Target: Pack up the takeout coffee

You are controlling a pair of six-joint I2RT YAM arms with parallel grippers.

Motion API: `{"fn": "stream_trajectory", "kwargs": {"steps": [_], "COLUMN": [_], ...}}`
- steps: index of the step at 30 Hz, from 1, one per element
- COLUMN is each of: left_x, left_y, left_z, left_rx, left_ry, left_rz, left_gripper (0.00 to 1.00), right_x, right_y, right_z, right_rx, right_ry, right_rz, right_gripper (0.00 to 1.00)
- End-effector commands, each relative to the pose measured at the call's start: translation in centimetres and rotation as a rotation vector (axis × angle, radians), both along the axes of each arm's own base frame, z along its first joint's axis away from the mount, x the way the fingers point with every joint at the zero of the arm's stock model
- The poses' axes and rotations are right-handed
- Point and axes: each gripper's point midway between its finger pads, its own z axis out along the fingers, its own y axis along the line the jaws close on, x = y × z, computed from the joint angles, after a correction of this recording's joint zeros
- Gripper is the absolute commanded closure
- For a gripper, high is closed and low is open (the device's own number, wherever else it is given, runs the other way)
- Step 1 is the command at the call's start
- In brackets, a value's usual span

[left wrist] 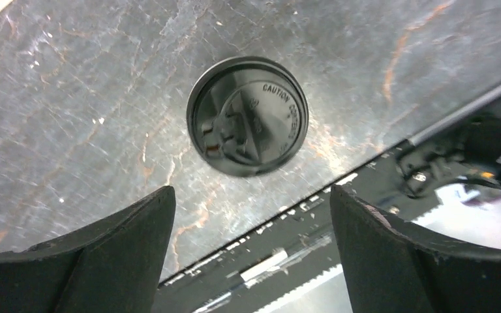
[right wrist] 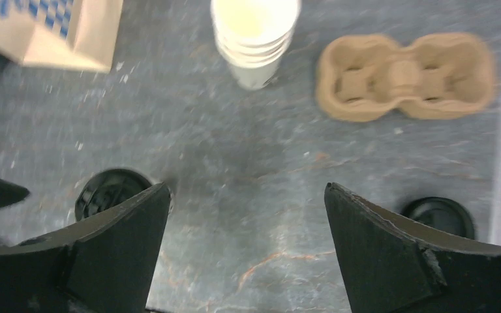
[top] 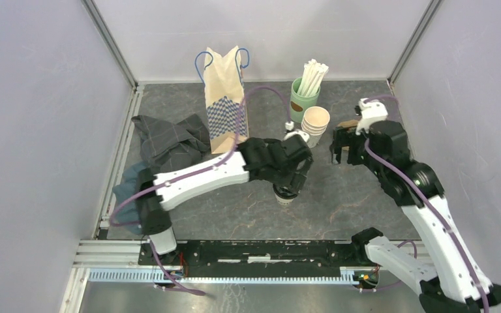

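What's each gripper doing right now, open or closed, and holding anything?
Left gripper: open, holding nothing, above the lidded coffee cup.
Right gripper: open, holding nothing.

**Covered, cropped and blurred**

At the centre of the top view the left gripper point(top: 291, 180) covers most of the lidded cup point(top: 285, 195), and the right gripper point(top: 342, 147) hides nearly all of the pulp carrier point(top: 348, 123). The right wrist view is blurred. Its top edge crops the paper bag point(right wrist: 45, 29) and the cup stack point(right wrist: 254, 39), and its fingers overlap the lower-left lid point(right wrist: 107, 189) and the lower-right lid point(right wrist: 440, 214)
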Motion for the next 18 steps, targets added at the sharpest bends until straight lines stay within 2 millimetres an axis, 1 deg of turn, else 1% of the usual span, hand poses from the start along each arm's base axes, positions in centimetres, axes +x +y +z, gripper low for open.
{"fn": "stream_trajectory", "kwargs": {"steps": [1, 2, 3, 4, 6, 9, 12, 14, 16, 18], "left_x": [-0.4, -0.3, 0.7, 0.7, 1.5, 1.8, 1.9, 1.9, 1.9, 2.0], "left_y": [1.1, 1.5, 1.8, 1.6, 1.8, 2.4, 2.8, 2.8, 2.6, 2.4], "left_z": [4.0, 3.8, 3.9, 3.8, 3.5, 2.2, 0.6, 0.0, -0.5, -1.0], "left_rx": [-0.275, -0.314, -0.367, -0.407, -0.464, -0.471, -0.461, -0.461, -0.462, -0.457], "left_ry": [0.114, 0.141, 0.159, 0.189, 0.229, 0.281, 0.318, 0.332, 0.337, 0.343], "left_rz": [0.071, 0.084, 0.116, 0.111, 0.137, 0.169, 0.179, 0.179, 0.173, 0.166], "left_gripper": [0.1, 0.13, 0.17, 0.21, 0.26, 0.3, 0.31, 0.33, 0.33, 0.34], "right_x": [-0.3, -0.5, -1.0, -1.3, -1.9, -2.7, -3.4, -3.8, -3.9, -4.0], "right_y": [4.6, 5.4, 6.6, 7.3, 8.1, 7.8, 8.0, 8.5, 8.6, 9.0], "right_z": [-4.9, -6.0, -7.0, -7.5, -8.6, -11.1, -12.6, -13.4, -14.3, -14.6], "right_rx": [0.081, 0.123, 0.188, 0.224, 0.3, 0.37, 0.45, 0.489, 0.501, 0.525], "right_ry": [0.208, 0.24, 0.269, 0.284, 0.311, 0.364, 0.389, 0.404, 0.415, 0.41], "right_rz": [0.226, 0.262, 0.329, 0.363, 0.409, 0.425, 0.454, 0.482, 0.476, 0.501], "right_gripper": [0.08, 0.09, 0.12, 0.14, 0.18, 0.28, 0.36, 0.38, 0.38, 0.38]}}
